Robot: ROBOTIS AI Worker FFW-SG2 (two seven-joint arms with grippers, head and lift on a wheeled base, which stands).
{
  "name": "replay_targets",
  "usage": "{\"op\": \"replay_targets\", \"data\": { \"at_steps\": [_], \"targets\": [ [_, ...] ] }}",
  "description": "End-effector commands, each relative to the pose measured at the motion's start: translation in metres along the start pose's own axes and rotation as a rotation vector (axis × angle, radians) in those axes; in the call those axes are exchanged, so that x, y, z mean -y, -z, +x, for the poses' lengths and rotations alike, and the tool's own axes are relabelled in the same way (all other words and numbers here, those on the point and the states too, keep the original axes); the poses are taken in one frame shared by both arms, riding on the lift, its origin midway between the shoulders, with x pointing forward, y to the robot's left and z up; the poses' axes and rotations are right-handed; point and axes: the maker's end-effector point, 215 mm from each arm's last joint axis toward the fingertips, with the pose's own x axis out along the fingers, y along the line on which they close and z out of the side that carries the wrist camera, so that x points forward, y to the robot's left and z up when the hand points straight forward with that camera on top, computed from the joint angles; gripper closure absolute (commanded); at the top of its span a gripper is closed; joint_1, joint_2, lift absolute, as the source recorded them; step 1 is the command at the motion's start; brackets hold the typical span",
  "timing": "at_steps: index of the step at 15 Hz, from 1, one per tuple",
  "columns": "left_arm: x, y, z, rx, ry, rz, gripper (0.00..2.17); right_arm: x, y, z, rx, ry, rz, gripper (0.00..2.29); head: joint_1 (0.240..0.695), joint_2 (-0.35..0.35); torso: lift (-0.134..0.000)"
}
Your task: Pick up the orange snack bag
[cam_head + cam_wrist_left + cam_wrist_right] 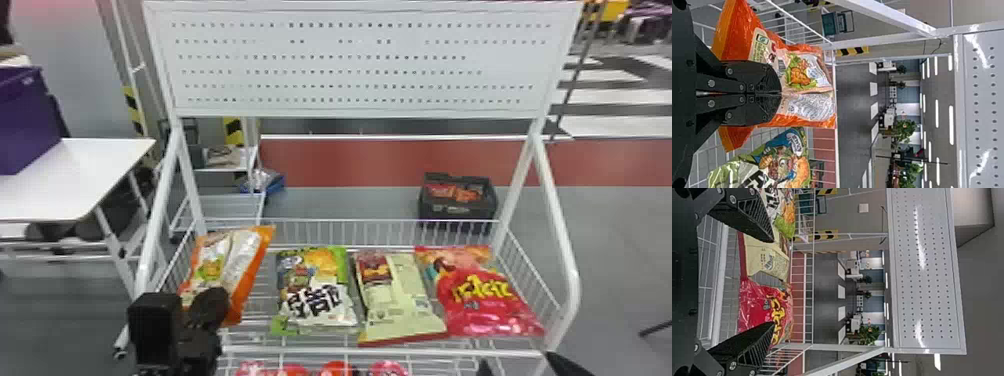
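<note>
Leaning orange snack bag (252,270), head view: tilted in the wire basket (380,352), probably because the left gripper (215,300) pulls its front
Fold (803,92), left wrist view: at fingertips clamped together on the bag, a detail the head view masks
Right gripper (771,282), right wrist view: fingers apart, facing the red bag (756,307)

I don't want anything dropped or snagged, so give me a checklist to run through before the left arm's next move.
1. Left gripper at the orange snack bag: ok.
2. Its fingers closed on a fold: ok, they meet there.
3. Orange snack bag clear of the wire basket's floor: cannot tell.
4. Orange snack bag straight: not ok, it slants.
5. Gap to the green snack bag: ok, head view.
6. Right gripper empty: ok, open.
</note>
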Motion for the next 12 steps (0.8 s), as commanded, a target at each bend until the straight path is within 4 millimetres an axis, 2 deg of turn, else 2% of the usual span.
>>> {"op": "replay_targets", "data": {
  "at_steps": [1, 5, 7, 12],
  "targets": [
    [-0.004, -0.004, -0.014, 0.034, -0.004, -0.027, 1.20, 0.000, 0.000, 0.000, -0.001, 0.001, 0.001, 0.14, 0.499, 0.000, 0.000],
    [-0.011, -0.016, -0.038, 0.137, -0.023, -0.085, 1.20, -0.001, 0.000, -0.002, -0.002, 0.000, -0.003, 0.14, 0.499, 0.000, 0.000],
    [-0.007, -0.027, -0.061, 0.190, -0.010, -0.107, 1.20, -0.001, 0.000, -0.002, -0.002, 0.000, -0.003, 0.14, 0.499, 0.000, 0.000],
    [-0.007, -0.032, -0.094, 0.246, -0.001, -0.130, 1.20, -0.005, 0.000, -0.002, -0.001, -0.006, 0.001, 0.14, 0.499, 0.000, 0.000]
  ]
}}
